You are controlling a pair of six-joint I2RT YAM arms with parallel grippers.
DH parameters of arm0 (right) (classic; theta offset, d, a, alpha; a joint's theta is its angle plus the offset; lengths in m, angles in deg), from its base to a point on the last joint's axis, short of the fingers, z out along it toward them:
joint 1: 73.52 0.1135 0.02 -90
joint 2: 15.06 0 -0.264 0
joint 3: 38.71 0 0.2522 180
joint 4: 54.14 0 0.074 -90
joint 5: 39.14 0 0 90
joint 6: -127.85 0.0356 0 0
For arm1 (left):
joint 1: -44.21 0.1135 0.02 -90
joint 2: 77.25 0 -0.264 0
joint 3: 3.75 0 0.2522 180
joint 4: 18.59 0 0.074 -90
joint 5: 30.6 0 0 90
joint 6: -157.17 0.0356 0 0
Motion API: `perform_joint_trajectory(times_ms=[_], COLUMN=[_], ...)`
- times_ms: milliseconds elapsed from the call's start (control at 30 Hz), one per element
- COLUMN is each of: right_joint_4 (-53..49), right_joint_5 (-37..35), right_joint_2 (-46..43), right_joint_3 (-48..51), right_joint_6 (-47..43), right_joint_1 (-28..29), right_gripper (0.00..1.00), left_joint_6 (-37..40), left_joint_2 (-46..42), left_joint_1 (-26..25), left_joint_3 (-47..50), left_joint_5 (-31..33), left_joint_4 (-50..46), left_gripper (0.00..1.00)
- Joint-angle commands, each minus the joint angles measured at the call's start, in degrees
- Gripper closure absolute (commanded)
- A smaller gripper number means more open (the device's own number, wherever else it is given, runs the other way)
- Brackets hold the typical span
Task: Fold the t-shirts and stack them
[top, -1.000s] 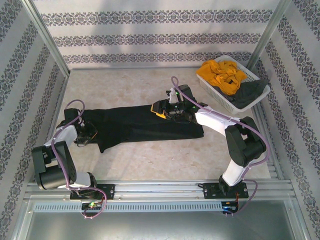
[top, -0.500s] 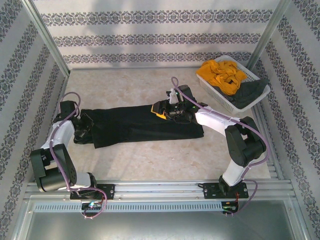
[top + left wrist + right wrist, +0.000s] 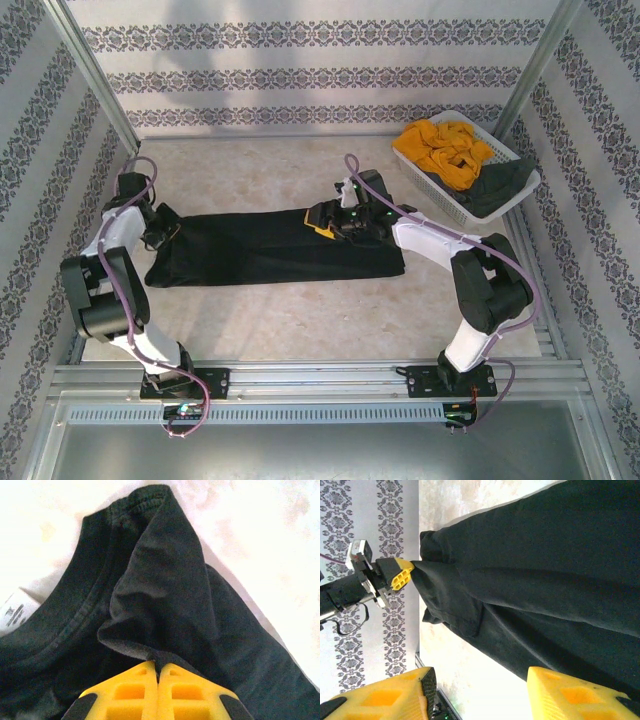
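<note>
**Worktop** (image 3: 300,320): carries the black t-shirt (image 3: 270,250), laid as a long band that runs from my left jaws to beneath my right jaws.

**White basket** (image 3: 428,188): well apart, beyond my right jaws. It holds the mustard t-shirt (image 3: 445,150) and the dark grey t-shirt (image 3: 495,185), both unfolded.

**Left gripper** (image 3: 158,667): jaws closed tight on a pinch of black cloth. The collar (image 3: 95,605) and its label (image 3: 12,611) lie just to one side of the pinch.

**Right gripper** (image 3: 479,680): jaws about half open and holding nothing, poised over the band.

**Step in hand, as I judge it:** straightening the band's left end. To do it well, my left jaws should hold every ply of the collar end, not only the top layer. I should lift just clear of the worktop and draw that end out straight, away from my right jaws. I should lay it down in line with the rest so the band neither drags nor skews. A shallow pinch may slip mid-carry.
</note>
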Motion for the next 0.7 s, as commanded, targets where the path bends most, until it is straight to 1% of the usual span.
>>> perform_joint_trajectory(times_ms=[0, 100, 133, 200, 333, 400, 467, 500, 567, 667], right_joint_4=[-1.1, -1.7, -2.0, -2.8, -5.7, -8.1, -12.3, -14.1, -18.7, -24.1], right_joint_5=[-1.5, -3.0, -3.5, -4.6, -6.6, -8.2, -11.1, -12.7, -17.3, -23.0], right_joint_2=[-2.6, -3.4, -3.7, -4.5, -5.5, -5.8, -5.8, -5.6, -4.4, -0.5], right_joint_3=[1.1, 2.1, 2.5, 3.0, 3.5, 3.5, 2.8, 2.2, 0.5, -3.7], right_joint_6=[-0.7, -0.9, -1.0, -1.6, -3.6, -5.3, -7.5, -8.6, -10.7, -13.8], right_joint_1=[-0.7, -1.3, -1.6, -2.2, -4.2, -5.8, -7.7, -8.5, -10.3, -11.7], right_gripper=[0.48, 0.5, 0.5, 0.51, 0.53, 0.54, 0.57, 0.59, 0.64, 0.71], left_joint_6=[3.0, 4.1, 4.4, 5.0, 6.2, 6.1, 4.3, 2.9, -2.1, -10.1], left_joint_2=[3.1, 6.1, 6.9, 8.2, 9.1, 6.2, 0.7, -1.8, -6.5, -10.9], left_joint_1=[-0.4, -0.4, -0.5, -0.5, -0.6, -1.2, -2.1, -2.1, -2.4, -4.9], left_joint_3=[-3.0, -4.3, -4.7, -5.7, -7.8, -7.6, -5.9, -4.7, -1.4, 5.5], left_joint_5=[3.3, 4.5, 4.9, 5.6, 7.3, 11.4, 17.1, 17.9, 16.5, 9.8], left_joint_4=[-1.9, -1.1, -0.6, 0.1, -0.2, -1.4, -2.9, -3.5, -5.2, -3.7], left_gripper=[1.0, 0.95, 0.93, 0.82, 0.7, 0.64, 0.61, 0.6, 0.59, 0.62])
